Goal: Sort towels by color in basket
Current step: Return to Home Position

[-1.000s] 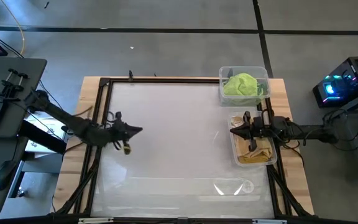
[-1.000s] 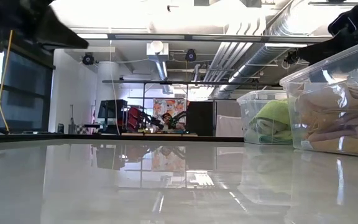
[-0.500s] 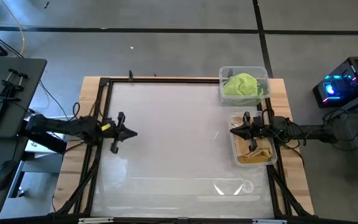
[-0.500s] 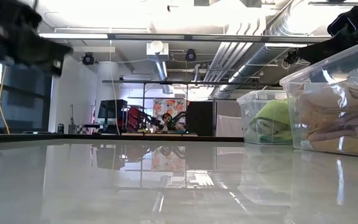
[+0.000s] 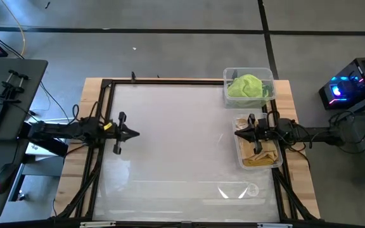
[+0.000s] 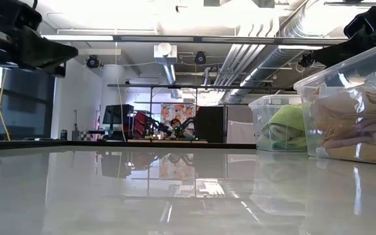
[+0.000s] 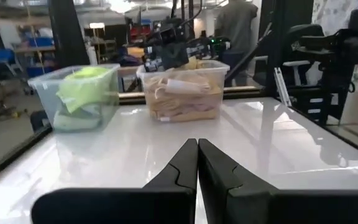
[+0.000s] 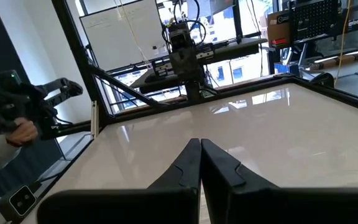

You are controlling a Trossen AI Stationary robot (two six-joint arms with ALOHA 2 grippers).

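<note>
Two clear plastic baskets stand at the table's right edge. The far one (image 5: 248, 87) holds lime and pale green towels (image 7: 82, 93). The near one (image 5: 258, 152) holds tan, yellow and pink towels (image 7: 185, 93) piled below its rim. My left gripper (image 5: 135, 133) hovers shut and empty at the table's left edge, pointing level toward the baskets. My right gripper (image 5: 237, 133) hovers shut and empty over the near basket's left rim, pointing level toward the table's left.
The white tabletop (image 5: 176, 145) between the two grippers is bare and glossy, framed by black rails (image 5: 103, 114). A person's hand (image 8: 17, 132) shows beyond the table's left side, and another person (image 7: 235, 25) stands behind the baskets.
My left arm has drawn back toward the table's left edge and sunk a little, its wrist turning until the gripper points level toward the right. It has stayed shut and empty. The right arm and the baskets have kept still.
</note>
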